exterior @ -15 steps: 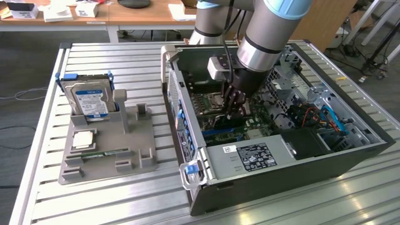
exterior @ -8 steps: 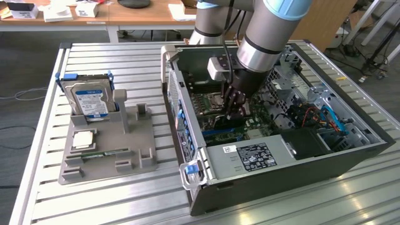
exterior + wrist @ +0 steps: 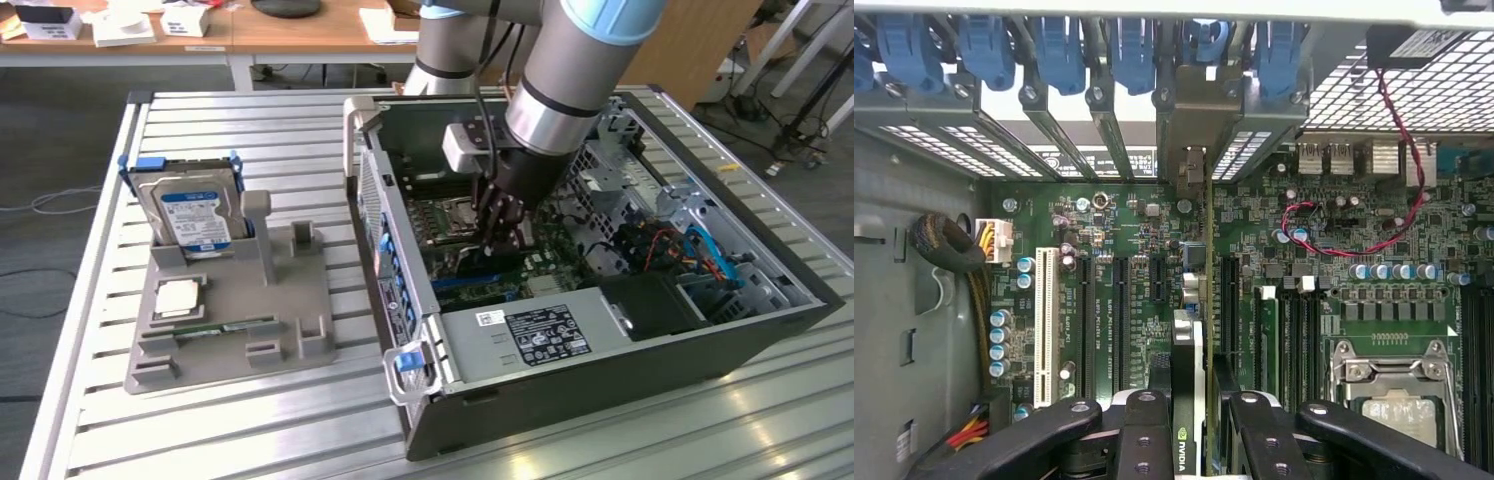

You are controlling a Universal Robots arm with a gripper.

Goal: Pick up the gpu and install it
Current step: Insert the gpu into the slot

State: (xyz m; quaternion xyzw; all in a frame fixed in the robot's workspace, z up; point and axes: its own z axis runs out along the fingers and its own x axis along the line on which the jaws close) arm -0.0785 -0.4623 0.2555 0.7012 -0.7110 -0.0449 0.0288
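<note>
The gpu [image 3: 1192,330] stands on edge between my fingers, seen edge-on above the motherboard's expansion slots. Its silver end bracket [image 3: 1194,130] lies against the rear slot openings of the case. My gripper [image 3: 1194,425] is shut on the gpu, with one black finger [image 3: 1144,430] on each side of the card. In the exterior view the gripper [image 3: 501,245] reaches down into the open computer case [image 3: 601,365], and the dark gpu [image 3: 478,266] sits just under its fingertips on the motherboard.
On the slatted table, a grey fixture [image 3: 227,350] at the exterior view's left holds a hard drive [image 3: 194,215], a processor [image 3: 180,298] and a memory stick [image 3: 220,327]. Inside the case are the power supply [image 3: 547,335], a red wire [image 3: 1374,230], blue slot latches [image 3: 1054,50] and the processor socket [image 3: 1399,400].
</note>
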